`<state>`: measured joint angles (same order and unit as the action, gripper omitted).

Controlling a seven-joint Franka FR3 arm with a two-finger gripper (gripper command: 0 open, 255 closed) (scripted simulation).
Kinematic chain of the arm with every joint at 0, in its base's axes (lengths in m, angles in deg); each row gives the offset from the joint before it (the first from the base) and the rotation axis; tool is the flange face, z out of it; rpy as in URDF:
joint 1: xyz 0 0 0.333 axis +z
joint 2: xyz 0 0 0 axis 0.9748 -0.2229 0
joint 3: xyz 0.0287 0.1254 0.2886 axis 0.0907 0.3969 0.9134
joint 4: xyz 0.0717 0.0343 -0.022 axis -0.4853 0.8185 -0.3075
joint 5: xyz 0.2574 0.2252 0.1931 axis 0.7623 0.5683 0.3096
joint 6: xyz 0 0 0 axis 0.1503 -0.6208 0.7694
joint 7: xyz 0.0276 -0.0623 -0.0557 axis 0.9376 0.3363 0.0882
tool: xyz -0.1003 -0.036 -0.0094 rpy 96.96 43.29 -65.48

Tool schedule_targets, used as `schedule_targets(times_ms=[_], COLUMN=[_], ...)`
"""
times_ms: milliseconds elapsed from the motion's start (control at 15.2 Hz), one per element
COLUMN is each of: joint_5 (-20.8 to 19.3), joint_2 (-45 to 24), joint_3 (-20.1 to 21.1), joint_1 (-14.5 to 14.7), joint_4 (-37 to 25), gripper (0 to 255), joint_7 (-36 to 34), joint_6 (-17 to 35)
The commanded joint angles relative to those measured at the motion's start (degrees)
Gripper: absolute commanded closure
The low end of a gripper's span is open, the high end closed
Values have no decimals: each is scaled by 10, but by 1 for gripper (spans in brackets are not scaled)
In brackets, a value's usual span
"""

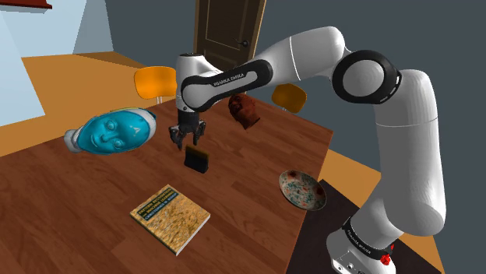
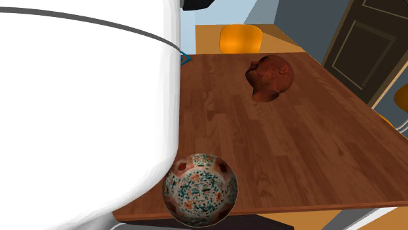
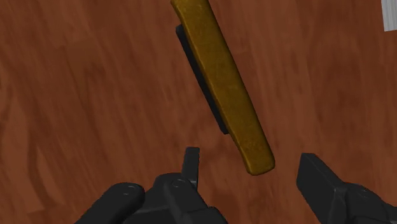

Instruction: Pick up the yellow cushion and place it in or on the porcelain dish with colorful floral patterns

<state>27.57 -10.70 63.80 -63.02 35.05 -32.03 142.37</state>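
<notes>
My gripper hangs just above the yellow cushion, mid-frame in the shoulder view, pointing straight down at the table. The cushion stands upright on its thin edge w/ a dark backing on one face, so it's a narrow slab. That's prob. why I'm over it from above w/ fingers spread wide. In the wrist view the cushion's near end sits btw them, neither one touching, so nothing is held yet. They'd close across the thin dimension, but near one end, not the middle, so I'd guess it could swing when lifted. The floral dish sits lower right in the shoulder view, by the table edge and well apart from the cushion. It's low-centre in the second exterior view, w/ nothing in it.
</notes>
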Motion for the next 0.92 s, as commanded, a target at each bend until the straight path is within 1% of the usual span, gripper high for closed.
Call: schedule_targets(times_ms=[0,528,858], joint_5=[0,0,5], joint_2=[0,0,18], joint_3=[0,0,3], joint_1=[0,0,-2], joint_4=[0,0,-11], gripper=[255,255,255], joint_7=[0,0,2], joint_6=[0,0,-29])
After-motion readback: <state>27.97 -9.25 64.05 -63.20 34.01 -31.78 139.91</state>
